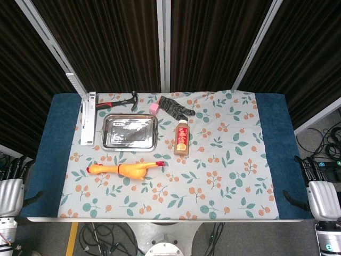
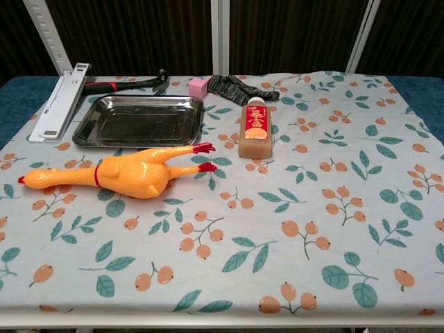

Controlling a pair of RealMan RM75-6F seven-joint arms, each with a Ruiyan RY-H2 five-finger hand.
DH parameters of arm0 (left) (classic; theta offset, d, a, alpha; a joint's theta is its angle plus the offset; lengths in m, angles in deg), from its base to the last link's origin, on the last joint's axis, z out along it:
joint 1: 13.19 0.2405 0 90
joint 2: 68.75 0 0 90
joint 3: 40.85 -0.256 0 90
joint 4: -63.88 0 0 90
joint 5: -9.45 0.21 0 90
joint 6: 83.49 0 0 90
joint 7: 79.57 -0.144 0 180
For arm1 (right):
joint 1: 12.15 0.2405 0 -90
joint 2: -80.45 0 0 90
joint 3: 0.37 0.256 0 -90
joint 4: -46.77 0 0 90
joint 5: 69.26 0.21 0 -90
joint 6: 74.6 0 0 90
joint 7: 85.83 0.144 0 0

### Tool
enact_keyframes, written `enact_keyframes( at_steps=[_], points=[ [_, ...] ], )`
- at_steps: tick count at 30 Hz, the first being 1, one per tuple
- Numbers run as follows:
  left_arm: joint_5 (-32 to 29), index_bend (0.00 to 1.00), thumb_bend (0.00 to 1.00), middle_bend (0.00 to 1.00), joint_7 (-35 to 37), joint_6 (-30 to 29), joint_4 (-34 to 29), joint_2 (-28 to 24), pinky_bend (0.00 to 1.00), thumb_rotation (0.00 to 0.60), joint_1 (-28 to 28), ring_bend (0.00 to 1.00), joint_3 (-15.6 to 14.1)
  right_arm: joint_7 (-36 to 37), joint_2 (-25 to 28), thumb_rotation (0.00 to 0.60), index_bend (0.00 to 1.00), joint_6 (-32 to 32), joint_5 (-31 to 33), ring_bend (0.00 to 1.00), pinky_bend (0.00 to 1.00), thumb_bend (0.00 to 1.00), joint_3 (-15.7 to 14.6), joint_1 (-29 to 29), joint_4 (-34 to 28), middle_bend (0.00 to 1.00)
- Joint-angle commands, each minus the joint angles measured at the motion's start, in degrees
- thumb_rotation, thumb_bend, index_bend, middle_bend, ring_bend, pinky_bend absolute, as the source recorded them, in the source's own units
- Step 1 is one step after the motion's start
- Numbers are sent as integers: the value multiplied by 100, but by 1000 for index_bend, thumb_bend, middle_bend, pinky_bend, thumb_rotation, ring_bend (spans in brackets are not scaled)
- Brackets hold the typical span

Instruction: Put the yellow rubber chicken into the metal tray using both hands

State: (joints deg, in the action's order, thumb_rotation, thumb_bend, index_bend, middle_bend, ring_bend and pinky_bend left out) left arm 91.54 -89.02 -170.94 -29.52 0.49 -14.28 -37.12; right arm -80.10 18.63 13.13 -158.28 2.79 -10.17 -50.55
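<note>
Head view: the yellow rubber chicken (image 1: 125,169) is seen lying on its side on the floral tablecloth (image 1: 224,176), its red head turned toward the left hand (image 1: 11,193) and its red feet toward the right hand (image 1: 322,197). Both hands are parked off the table's near corners, well apart from the chicken; nothing is held by either, and their fingers are spread. The metal tray (image 1: 129,132) is placed just beyond the chicken, farther from both hands. A white folding stand (image 1: 88,118) is set on the tray's left-hand side, an orange drink bottle (image 1: 182,138) on its right-hand side. A hammer (image 1: 120,101), a pink block (image 1: 154,108) and a grey glove (image 1: 176,108) are lined up along the far edge.

Chest view: neither hand is shown. The chicken (image 2: 125,175) is pictured in front of the tray (image 2: 142,120), not touching it, with the bottle (image 2: 254,129) lying on its side just beside its feet.
</note>
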Motion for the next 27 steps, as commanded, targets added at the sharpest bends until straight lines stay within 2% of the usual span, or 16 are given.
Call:
enact_keyframes(
  at_steps=[1,10,16,21,27],
  points=[
    [-81,234,110,174,-71,91,-33,12,175,600,-62,101,29,-28,-18,600,47,-58,49,7,131,140,36,46,-27,143],
    [-91,234,109,174,-107,182,-44,47,175,600,-153,100,43,-46,-55,600,47,-66,88,7,132,140,64,72,-12,145],
    [84,235,109,174,32,437,-68,87,175,600,-434,100,105,-72,-3,600,47,27,59,7,132,140,116,74,-16,145],
    [319,235,108,174,541,1087,-73,175,176,600,-919,100,100,-146,79,600,47,14,15,7,131,139,148,125,-73,145],
    [153,267,107,228,976,2054,39,559,190,600,-1567,165,193,-172,120,600,47,-17,13,7,131,140,164,166,-123,145]
  ],
)
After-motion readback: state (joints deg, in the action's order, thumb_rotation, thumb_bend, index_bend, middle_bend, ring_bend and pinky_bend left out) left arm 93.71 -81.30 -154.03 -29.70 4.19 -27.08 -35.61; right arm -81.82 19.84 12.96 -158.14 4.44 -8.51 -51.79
